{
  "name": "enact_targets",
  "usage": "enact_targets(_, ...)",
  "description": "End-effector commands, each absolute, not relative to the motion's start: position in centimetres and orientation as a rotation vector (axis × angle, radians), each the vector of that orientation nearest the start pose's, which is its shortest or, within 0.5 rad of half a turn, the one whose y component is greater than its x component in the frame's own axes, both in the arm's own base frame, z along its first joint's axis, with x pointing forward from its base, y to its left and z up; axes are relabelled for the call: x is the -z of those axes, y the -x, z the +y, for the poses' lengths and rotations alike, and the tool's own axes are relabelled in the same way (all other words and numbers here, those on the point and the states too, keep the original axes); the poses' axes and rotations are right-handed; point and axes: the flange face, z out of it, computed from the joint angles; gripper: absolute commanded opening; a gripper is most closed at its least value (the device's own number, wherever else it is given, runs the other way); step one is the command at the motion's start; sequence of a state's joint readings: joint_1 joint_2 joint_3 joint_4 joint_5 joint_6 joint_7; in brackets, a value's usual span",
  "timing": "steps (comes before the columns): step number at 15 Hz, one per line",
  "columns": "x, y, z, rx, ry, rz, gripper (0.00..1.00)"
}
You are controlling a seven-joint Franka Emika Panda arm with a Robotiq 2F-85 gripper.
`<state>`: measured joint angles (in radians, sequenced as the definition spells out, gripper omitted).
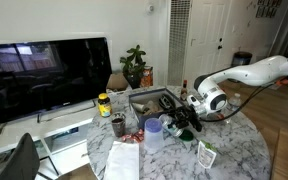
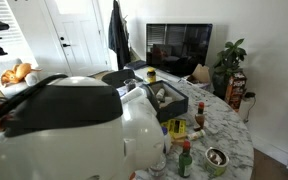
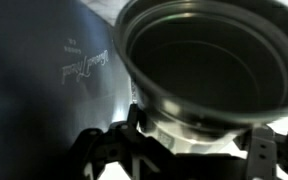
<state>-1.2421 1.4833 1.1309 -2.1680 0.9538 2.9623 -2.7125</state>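
Note:
In the wrist view a dark metal cup (image 3: 199,60) with a wide rim fills the picture, its opening turned towards the camera. Its pale lower body sits between my gripper's two black fingers (image 3: 192,140), which press on either side of it. In an exterior view my gripper (image 1: 187,118) (image 1: 182,124) is low over the middle of the round marble table (image 1: 239,150), with the dark cup at its tip among other small items. In the exterior view from behind the arm, the white arm (image 2: 74,130) hides the gripper.
A dark tray of items (image 1: 149,100) (image 2: 169,98) stands behind the gripper. A yellow-lidded jar (image 1: 104,103), a purple cup (image 1: 154,128), white paper (image 1: 124,160) and a green-white packet (image 1: 206,155) lie around. Sauce bottles (image 2: 184,160), a metal bowl (image 2: 216,157), a TV (image 1: 44,75) and a plant (image 1: 134,65) are nearby.

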Motion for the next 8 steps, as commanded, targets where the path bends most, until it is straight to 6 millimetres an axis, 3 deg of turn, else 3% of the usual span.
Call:
enact_targets(1,-5.2,-51.4,1.3,1.414,1.838,-0.985,0.56)
enact_targets(8,-5.3,-51.4,2.3,1.457,1.708,-0.893,0.56)
